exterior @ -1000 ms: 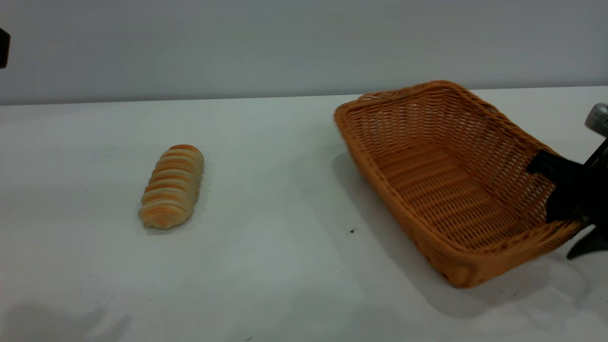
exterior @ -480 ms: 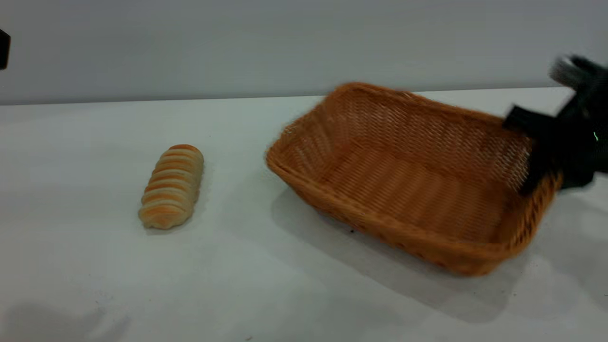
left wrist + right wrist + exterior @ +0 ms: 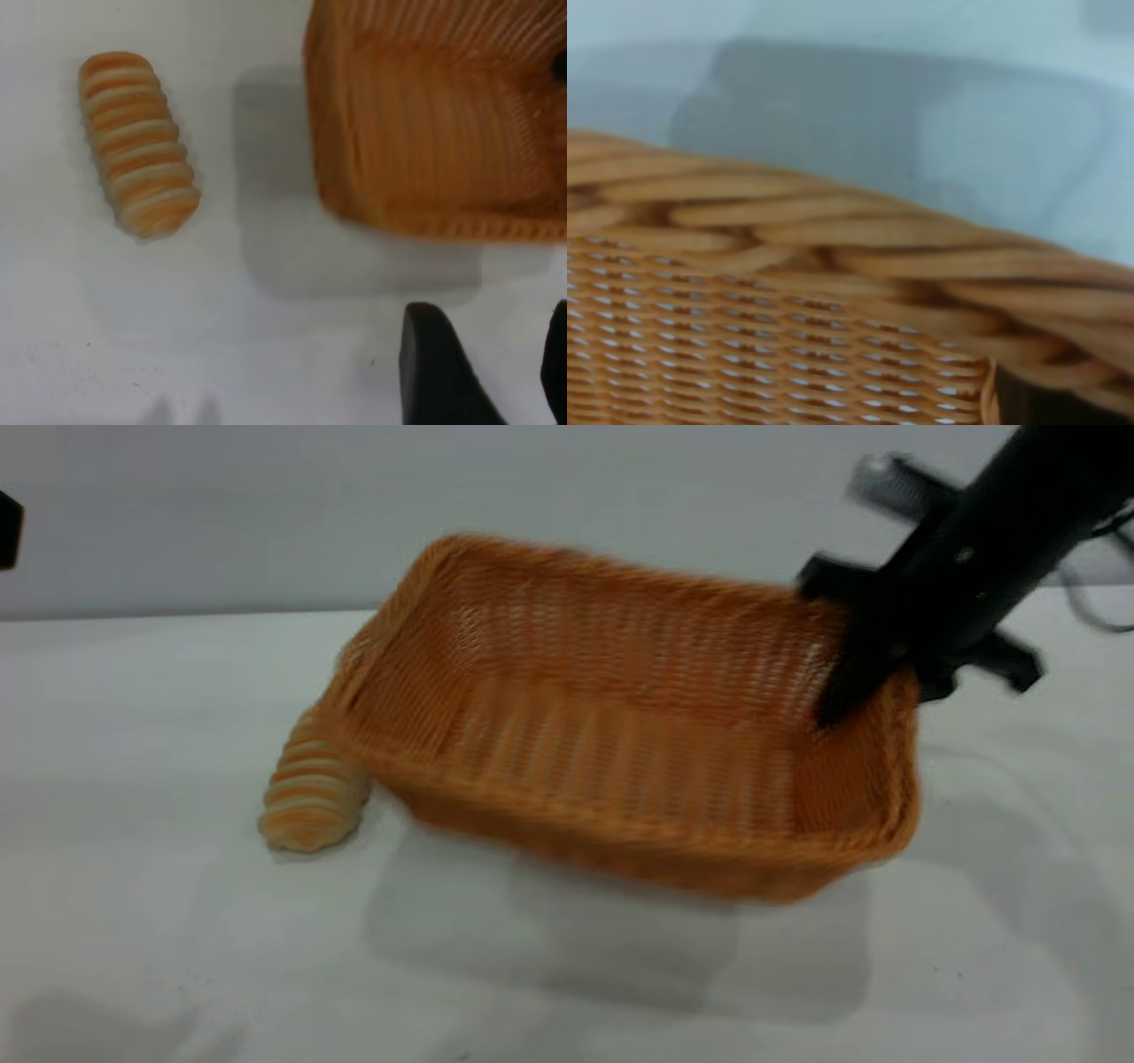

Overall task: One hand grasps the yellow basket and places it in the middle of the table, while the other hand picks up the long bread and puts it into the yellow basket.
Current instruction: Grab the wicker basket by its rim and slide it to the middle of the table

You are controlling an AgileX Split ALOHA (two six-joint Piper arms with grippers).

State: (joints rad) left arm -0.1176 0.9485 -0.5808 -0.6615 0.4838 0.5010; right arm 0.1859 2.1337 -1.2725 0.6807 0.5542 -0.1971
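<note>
Clamped on the yellow basket's (image 3: pixel 620 726) right rim, the right gripper (image 3: pixel 873 664) has swung it up off the table (image 3: pixel 133 939) leftward toward centre, now overlapping the long bread (image 3: pixel 306 806); left gripper (image 3: pixel 483 372) waits parted above

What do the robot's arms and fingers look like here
The right arm is a matte black bar-shaped link ending in the right gripper, with flat black fingers, a silvery part behind it and a thin dark cable at the far right. The left gripper shows only two rounded black fingers. No markings are readable.
</note>
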